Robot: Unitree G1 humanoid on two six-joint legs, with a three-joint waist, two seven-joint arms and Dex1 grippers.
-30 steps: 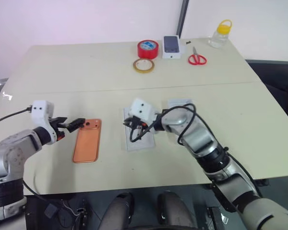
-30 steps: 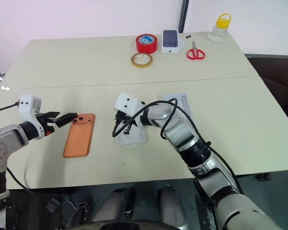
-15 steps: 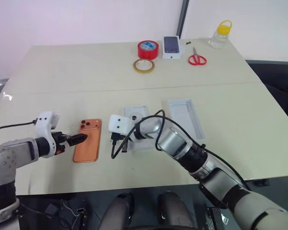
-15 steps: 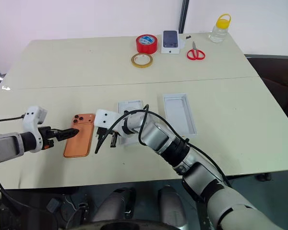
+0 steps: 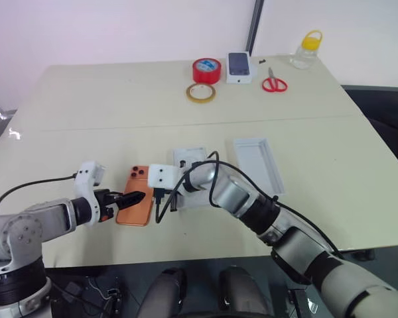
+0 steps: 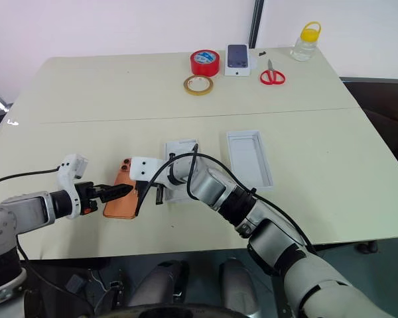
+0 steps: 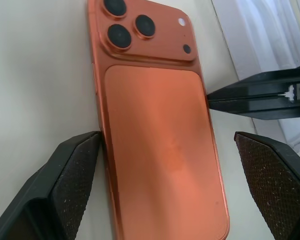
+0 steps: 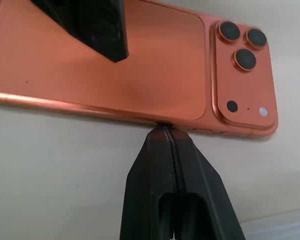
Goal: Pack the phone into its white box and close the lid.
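While one phone (image 7: 160,150) lies flat, two grippers flank it.

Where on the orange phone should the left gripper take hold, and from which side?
Across its two long edges, near the end away from the lenses. The phone lies flat, back up, on the table, so only the thin edges offer purchase. The left gripper already straddles it, open, from that end. The right gripper, shut, touches one long edge, probably steadying it.
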